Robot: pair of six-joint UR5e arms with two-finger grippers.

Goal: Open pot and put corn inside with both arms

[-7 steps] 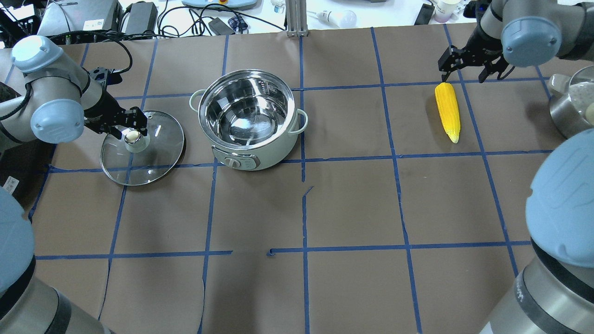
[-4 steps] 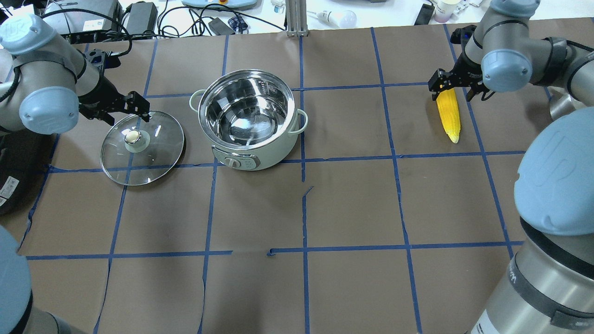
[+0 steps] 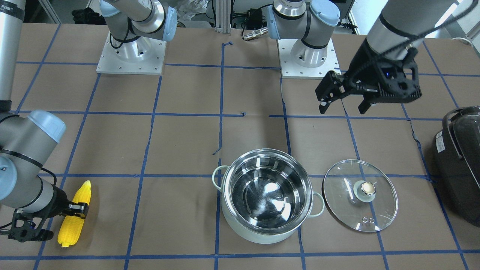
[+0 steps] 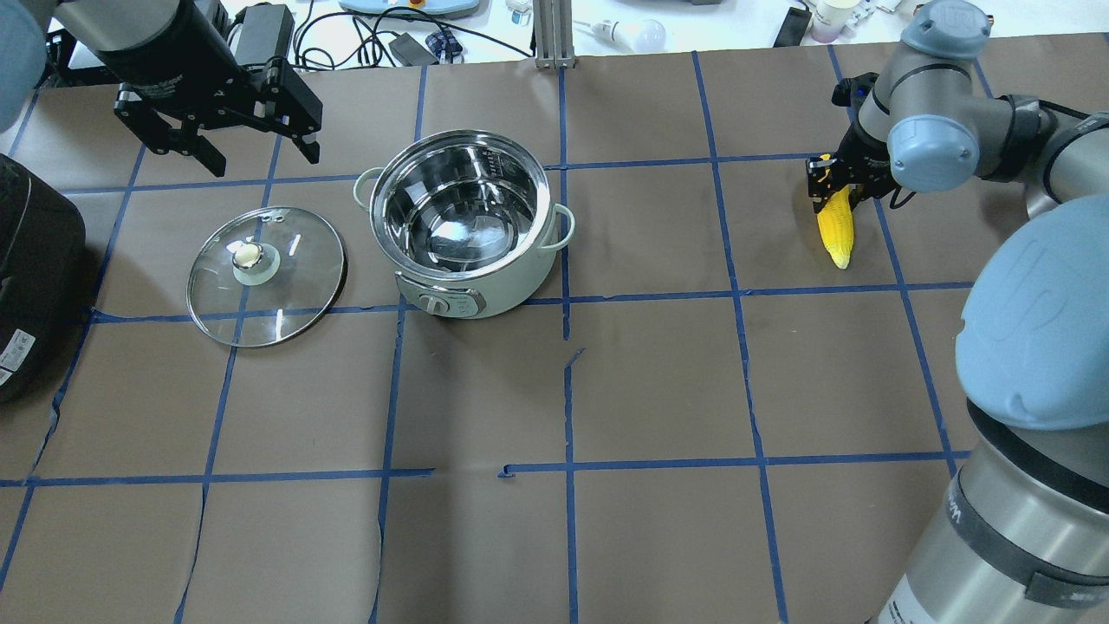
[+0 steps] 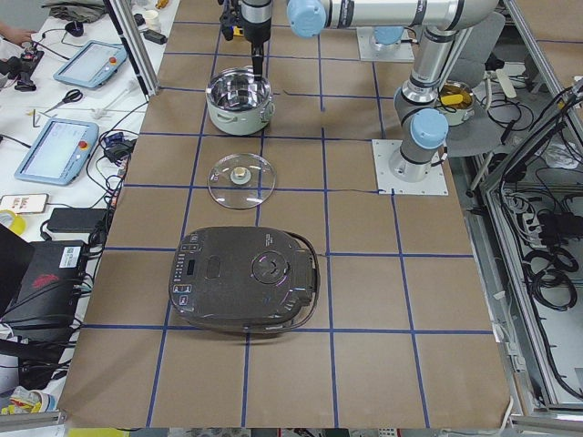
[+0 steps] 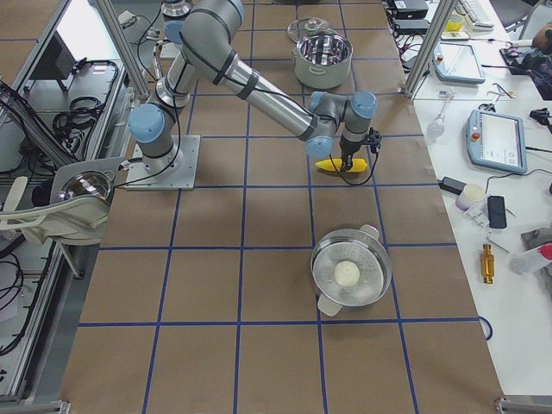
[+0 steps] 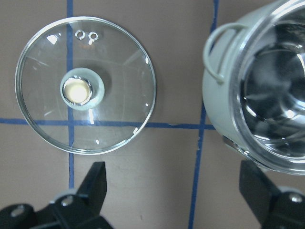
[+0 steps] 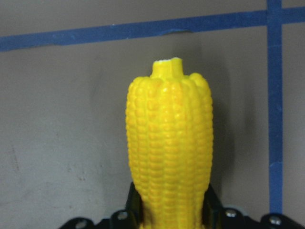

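Observation:
The pot (image 4: 463, 217) stands open, its steel inside empty; it also shows in the front view (image 3: 266, 195). Its glass lid (image 4: 264, 276) lies flat on the table beside it, knob up, and shows in the left wrist view (image 7: 86, 86). My left gripper (image 4: 260, 156) is open and empty, raised above the table beyond the lid (image 3: 360, 195). The corn (image 4: 839, 238) lies on the table at the far right. My right gripper (image 4: 833, 192) is down over its middle, shut on it. In the right wrist view the corn (image 8: 169, 143) sits between the two fingers.
A large black appliance (image 4: 35, 286) sits at the table's left end, near the lid. A second steel pan (image 6: 349, 272) with something white in it stands at the right end, near the corn. Blue tape lines grid the brown table cover.
My left gripper has let go of the lid knob, risen and drawn back past the lid. My right gripper has come down over the corn's middle and closed on it.

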